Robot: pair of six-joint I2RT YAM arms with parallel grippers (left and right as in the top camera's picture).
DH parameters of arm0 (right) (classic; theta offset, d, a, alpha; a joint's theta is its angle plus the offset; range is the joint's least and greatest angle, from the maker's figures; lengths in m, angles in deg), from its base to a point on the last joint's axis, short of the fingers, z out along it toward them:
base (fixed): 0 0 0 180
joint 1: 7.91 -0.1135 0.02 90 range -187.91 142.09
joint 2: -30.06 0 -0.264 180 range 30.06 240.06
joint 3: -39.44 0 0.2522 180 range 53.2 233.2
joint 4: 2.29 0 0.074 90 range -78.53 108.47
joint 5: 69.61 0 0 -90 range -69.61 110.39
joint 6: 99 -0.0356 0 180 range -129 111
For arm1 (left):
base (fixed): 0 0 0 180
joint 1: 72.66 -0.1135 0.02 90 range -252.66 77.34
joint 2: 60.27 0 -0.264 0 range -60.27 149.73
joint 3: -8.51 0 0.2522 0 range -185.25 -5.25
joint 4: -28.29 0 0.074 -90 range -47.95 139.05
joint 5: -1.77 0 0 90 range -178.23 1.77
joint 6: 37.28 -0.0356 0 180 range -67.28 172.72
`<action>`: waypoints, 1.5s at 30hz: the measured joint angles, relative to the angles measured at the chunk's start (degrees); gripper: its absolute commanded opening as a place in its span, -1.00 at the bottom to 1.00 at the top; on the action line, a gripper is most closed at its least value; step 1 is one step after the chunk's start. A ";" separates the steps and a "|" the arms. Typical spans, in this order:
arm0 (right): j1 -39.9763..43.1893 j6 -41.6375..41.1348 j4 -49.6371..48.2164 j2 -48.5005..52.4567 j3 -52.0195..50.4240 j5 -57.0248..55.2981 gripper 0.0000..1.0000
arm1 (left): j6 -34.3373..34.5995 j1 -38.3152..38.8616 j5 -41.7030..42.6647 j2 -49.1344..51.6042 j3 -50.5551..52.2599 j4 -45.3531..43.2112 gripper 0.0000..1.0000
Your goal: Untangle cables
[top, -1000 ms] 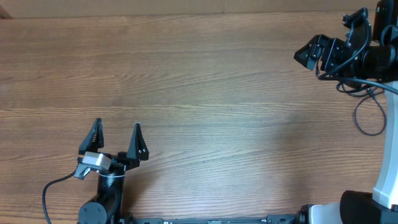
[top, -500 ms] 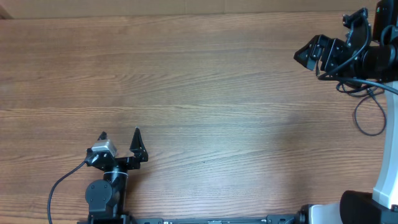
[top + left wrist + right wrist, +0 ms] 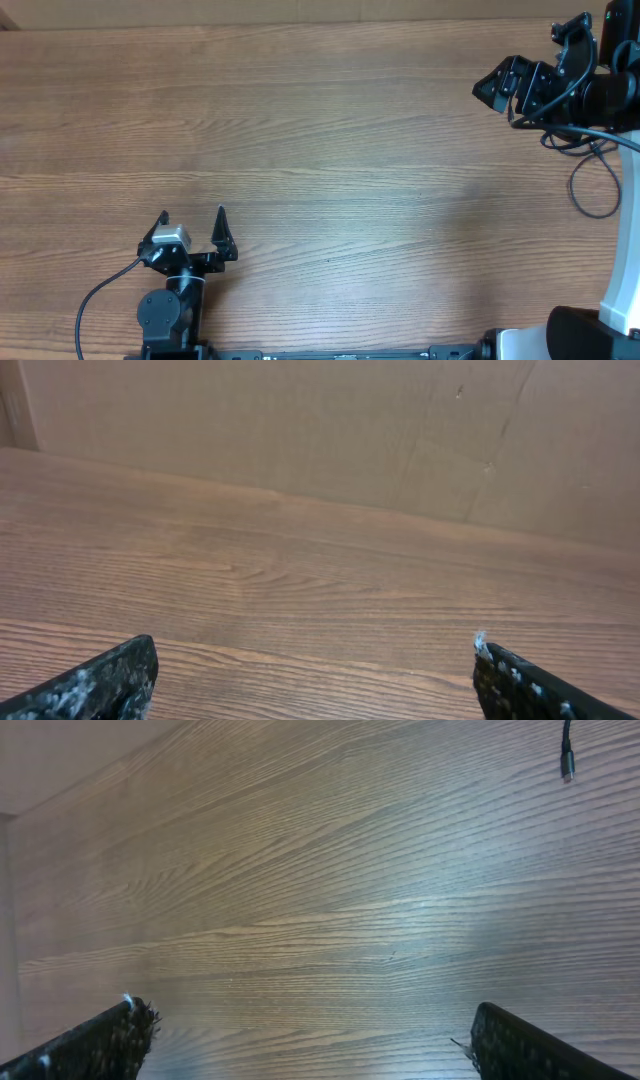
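The left jaws (image 3: 191, 213) stand wide open and hold nothing. The two black fingers are well apart, their tips well above the bare wooden worktop (image 3: 320, 170). In the left wrist view only wood grain lies between and ahead of them. Further ahead, a plain brown cardboard wall (image 3: 300, 430) rises at the far edge of the worktop.

The right jaws (image 3: 310, 1040) are also spread wide and empty, with bare worktop between the fingers.

One cable (image 3: 567, 758) shows in the right wrist view. It is a short run of thin black cord ending in a small silvery plug. It sits well ahead of the right jaws, off to the side of the finger at the right of that view, and apart from both fingers. The rest of it runs out of the picture, and I cannot tell whether the plug touches the wood.

In the overhead view a thin black cord (image 3: 573, 188) lies in a loose loop behind the right jaws, beside the arm. I cannot tell whether it is a task cable or the arm's own wire.
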 measured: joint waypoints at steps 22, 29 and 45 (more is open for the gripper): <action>0.00 0.00 0.00 0.00 0.00 -0.02 1.00 | -0.13 -0.02 -0.44 0.00 0.00 0.00 1.00; 0.00 -0.02 0.02 0.00 0.00 -0.02 0.99 | -0.13 -0.02 -0.44 0.00 0.00 0.00 0.99; -0.02 -0.02 1.31 0.02 0.00 -0.24 1.00 | -0.13 -0.02 -0.44 0.00 0.00 0.00 0.99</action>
